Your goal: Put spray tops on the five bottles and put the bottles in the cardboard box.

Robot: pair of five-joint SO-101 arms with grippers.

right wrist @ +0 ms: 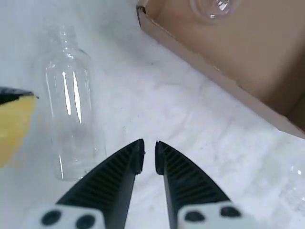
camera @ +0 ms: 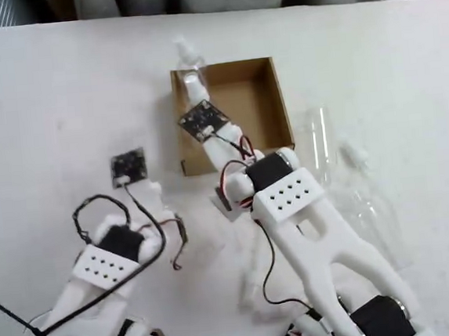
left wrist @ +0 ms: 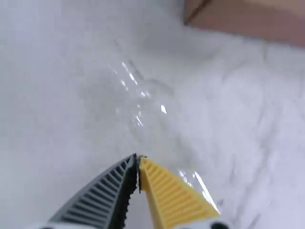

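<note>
White table (camera: 37, 90), seen from the high view.

Left arm (camera: 107, 261) comes in from the near left corner. Left gripper (left wrist: 138, 162): its grey and yellow fingers are pressed together at the tips with nothing between them. Just ahead of it a clear plastic bottle (left wrist: 143, 105) lies on its side on the table (outline faint, neck end not readable). A corner of the brown cardboard box (left wrist: 248, 16) lies beyond.

The box (camera: 247, 107) sits open-topped about midway along the table, toward the far edge. At its far left corner stands a clear bottle with a white spray top (camera: 186, 57). Cannot tell from above whether it is inside or outside the wall.

Right arm (camera: 325, 238) runs from the near edge, right of centre, up to the box's left wall. Right gripper (right wrist: 149, 148): black fingers with a narrow gap, holding nothing, above bare table beside the box. Near it an uncapped clear bottle (right wrist: 71, 105) lies on its side, apart from the box. The yellow finger (right wrist: 14, 124) of the other gripper is just beside that bottle. A round clear bottle end (right wrist: 212, 7) shows within the box.

Right of the box, a third clear bottle (camera: 322, 140) lies near the right wall. A fourth clear bottle (camera: 374, 214) lies closer to the near edge. A loose white spray top (camera: 354, 153) lies between them.
</note>
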